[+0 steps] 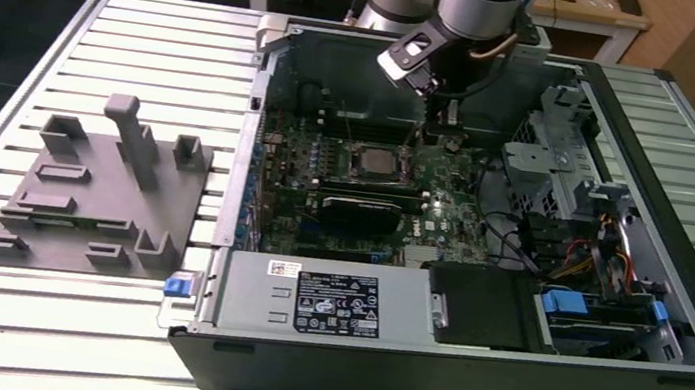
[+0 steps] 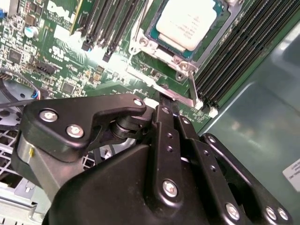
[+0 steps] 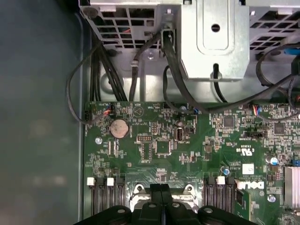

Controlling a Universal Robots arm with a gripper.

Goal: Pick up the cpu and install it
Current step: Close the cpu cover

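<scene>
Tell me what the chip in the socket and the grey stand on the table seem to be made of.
The chip: silvery matt metal lid on a green board edge, with a soft sheen. The grey stand: probably plastic, perhaps printed; uniform dull grey, no glints.

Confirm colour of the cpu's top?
The cpu has a silvery metal top, greenish edge; clearest in the second wrist view.

Arm lowered, fingers together.
The arm [image 1: 478,0] slants steeply downward with its wrist angled toward the exterior view's left. The gripper [image 1: 445,119] points straight down, and in the second wrist view its two black fingers [image 2: 162,125] are pressed together.
</scene>
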